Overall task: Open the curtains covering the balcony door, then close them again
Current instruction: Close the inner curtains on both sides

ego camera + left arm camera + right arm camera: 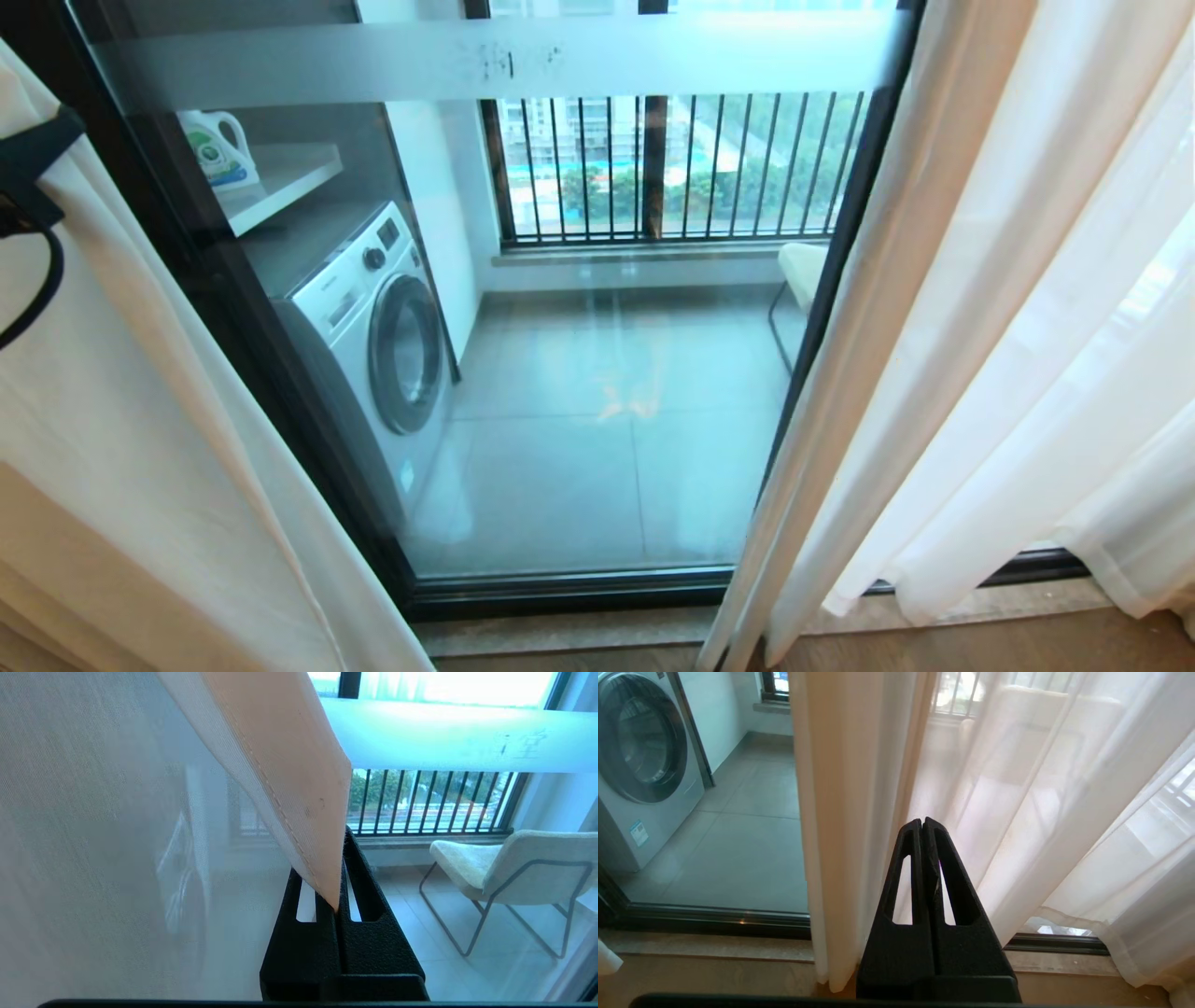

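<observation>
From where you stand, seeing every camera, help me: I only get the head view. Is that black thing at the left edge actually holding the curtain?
Observer: Yes. The left gripper is shut on the left curtain, pinching its hemmed edge.
Operator: And the other arm? I can't see it.
Observer: The right gripper is shut and holds nothing, low in front of the right curtain.
Operator: Anything on the balcony I'm missing?
Observer: A whole chair; you see only its seat edge.

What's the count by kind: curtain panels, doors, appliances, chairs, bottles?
Curtain panels: 2 (left, right)
Balcony door: 1
Washing machine: 1
Chair: 1
Detergent bottle: 1
Total: 6
</observation>
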Tool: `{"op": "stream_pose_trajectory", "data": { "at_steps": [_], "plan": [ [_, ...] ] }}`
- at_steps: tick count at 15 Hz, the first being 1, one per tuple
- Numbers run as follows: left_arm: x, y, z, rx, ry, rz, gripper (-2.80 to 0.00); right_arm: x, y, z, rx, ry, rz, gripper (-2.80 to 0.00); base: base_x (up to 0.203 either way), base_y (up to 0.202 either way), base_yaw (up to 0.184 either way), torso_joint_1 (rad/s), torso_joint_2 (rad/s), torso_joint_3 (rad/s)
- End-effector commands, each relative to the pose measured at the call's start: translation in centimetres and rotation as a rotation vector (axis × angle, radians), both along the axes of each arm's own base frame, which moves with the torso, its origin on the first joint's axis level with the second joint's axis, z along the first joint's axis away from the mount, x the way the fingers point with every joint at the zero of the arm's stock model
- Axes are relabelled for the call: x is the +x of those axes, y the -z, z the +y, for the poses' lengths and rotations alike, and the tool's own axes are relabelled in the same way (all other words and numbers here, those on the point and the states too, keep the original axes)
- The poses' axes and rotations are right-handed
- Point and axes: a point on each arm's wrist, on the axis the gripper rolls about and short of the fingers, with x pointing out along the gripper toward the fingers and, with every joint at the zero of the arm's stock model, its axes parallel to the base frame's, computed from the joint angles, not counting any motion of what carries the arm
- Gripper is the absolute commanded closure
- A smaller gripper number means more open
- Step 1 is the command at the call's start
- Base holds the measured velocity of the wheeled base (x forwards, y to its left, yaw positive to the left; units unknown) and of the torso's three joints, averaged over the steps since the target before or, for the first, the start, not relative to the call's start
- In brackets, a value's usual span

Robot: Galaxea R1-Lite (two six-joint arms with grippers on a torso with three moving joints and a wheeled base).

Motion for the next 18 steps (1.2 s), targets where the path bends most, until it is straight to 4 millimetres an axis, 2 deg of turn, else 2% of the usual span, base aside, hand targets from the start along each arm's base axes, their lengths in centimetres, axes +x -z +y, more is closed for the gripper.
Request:
{"op": "stream_pose_trajectory", "data": {
  "at_steps": [1, 11, 18],
  "plan": [
    [0.6, -0.1, 0.2, 0.002, -0.001, -0.005, 0.0, 0.0, 0.0, 0.0, -0.001, -0.001, 0.001, 0.0, 0.0, -0.187, 0.004, -0.002, 0.0, -0.002],
    [1.7, -0.6, 0.8, 0.005, -0.008, -0.016, 0.0, 0.0, 0.0, 0.0, -0.001, -0.001, 0.001, 0.0, 0.0, -0.189, 0.002, 0.002, 0.0, 0.004],
    [1.7, -0.6, 0.8, 0.007, -0.007, -0.018, 0.0, 0.0, 0.0, 0.0, -0.001, -0.001, 0.001, 0.0, 0.0, -0.188, 0.004, 0.002, 0.0, 0.001]
  ]
}}
